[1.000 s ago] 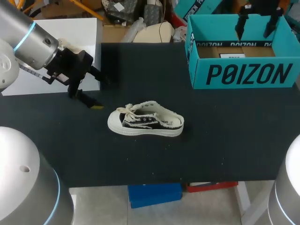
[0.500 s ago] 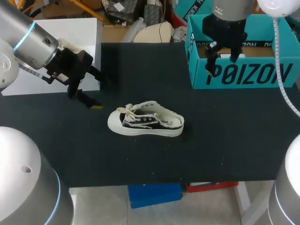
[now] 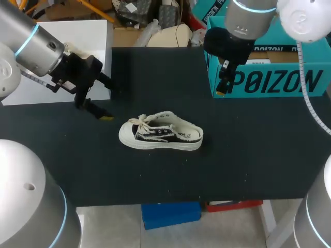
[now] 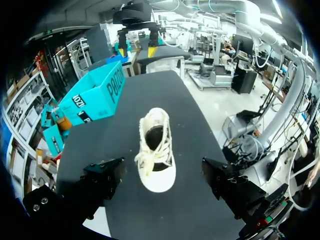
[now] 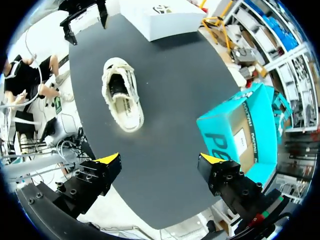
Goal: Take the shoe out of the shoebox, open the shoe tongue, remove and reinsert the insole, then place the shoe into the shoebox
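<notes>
Head view: 1 shoe [image 3: 160, 135], 1 shoebox [image 3: 282, 82], apart.

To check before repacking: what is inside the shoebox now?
Inside the shoebox, a brown floor and a white slip show; the right arm covers its left part.

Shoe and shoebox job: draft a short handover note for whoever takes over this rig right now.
Left hand: open and empty, over the table beyond the shoe's toe end, not touching it.
Right hand: open and empty, by the front corner of the shoebox nearest the shoe.
Shoe: out of the box, standing on its sole mid-table, toe toward the left arm, laces apparently tied.
Shoebox: open at the far right of the table, with no shoe in it.
Done: shoe taken out.
Left: the tongue and insole steps seem not yet done, as no insole lies loose on the table. Then put the shoe back in the box.
</notes>
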### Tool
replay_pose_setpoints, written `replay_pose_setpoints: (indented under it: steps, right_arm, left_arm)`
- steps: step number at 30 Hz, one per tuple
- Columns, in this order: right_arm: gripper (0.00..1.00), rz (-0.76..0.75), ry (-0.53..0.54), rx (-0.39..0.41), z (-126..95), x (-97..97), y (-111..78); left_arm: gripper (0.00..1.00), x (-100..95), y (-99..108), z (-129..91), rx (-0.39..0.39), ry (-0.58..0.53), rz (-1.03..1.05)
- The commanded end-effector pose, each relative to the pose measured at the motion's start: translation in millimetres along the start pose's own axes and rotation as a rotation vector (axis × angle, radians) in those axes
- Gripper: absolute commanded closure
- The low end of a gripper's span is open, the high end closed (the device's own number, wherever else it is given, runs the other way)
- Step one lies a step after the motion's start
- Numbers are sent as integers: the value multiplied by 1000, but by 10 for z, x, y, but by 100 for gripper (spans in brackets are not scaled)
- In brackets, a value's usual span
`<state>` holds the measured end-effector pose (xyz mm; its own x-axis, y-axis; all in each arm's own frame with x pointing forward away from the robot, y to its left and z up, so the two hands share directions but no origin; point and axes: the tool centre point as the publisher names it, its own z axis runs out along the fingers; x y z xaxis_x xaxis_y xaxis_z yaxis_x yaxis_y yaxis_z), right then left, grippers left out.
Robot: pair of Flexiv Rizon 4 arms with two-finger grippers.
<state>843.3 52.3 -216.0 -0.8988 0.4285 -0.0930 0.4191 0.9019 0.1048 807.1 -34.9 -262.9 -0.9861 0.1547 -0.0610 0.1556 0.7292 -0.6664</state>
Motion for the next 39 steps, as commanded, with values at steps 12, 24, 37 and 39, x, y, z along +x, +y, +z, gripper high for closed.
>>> replay_pose_setpoints:
  steps: [12,24,37,39]
  right_arm:
    - [0,-602,75,-192,41,-49,-50]
    - [0,-401,38,-379,447,186,-107]
    - [0,-342,-1,-417,567,307,-87]
    - [0,-342,-1,-417,567,307,-87]
  left_arm:
    - [0,6,6,16,0,-4,2]
    - [0,6,6,16,0,-4,2]
    - [0,6,6,16,0,-4,2]
    - [0,6,6,16,0,-4,2]
